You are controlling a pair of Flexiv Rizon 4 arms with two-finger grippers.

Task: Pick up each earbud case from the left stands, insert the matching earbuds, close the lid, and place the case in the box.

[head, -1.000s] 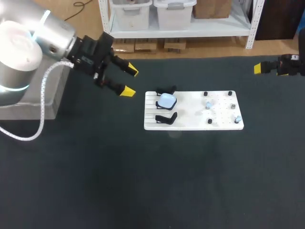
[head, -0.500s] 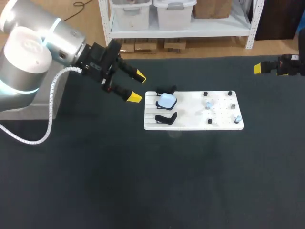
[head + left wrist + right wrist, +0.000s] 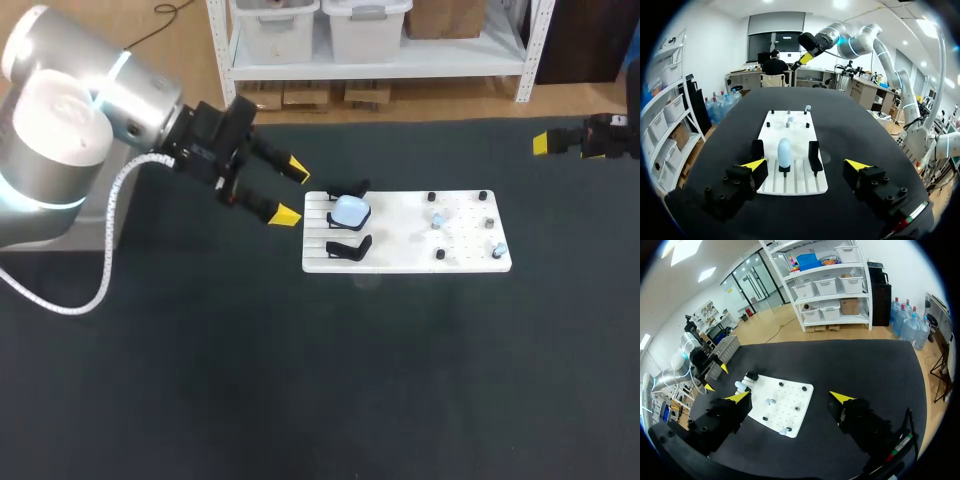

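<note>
Earbud case (image 3: 351, 210) on stand (image 3: 358, 187), lid hard to make out. My left gripper (image 3: 290, 192) spread nearby; my right gripper (image 3: 790, 397) spread, well apart.

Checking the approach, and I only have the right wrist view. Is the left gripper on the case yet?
Observer: No, the left gripper is open, just short of the board edge, touching nothing.
Operator: Lined up with the case?
Observer: Not quite. In the left wrist view the case stands upright ahead, nearer the left finger.
Operator: Any other cases?
Observer: None. The black stands either side of it are empty.
</note>
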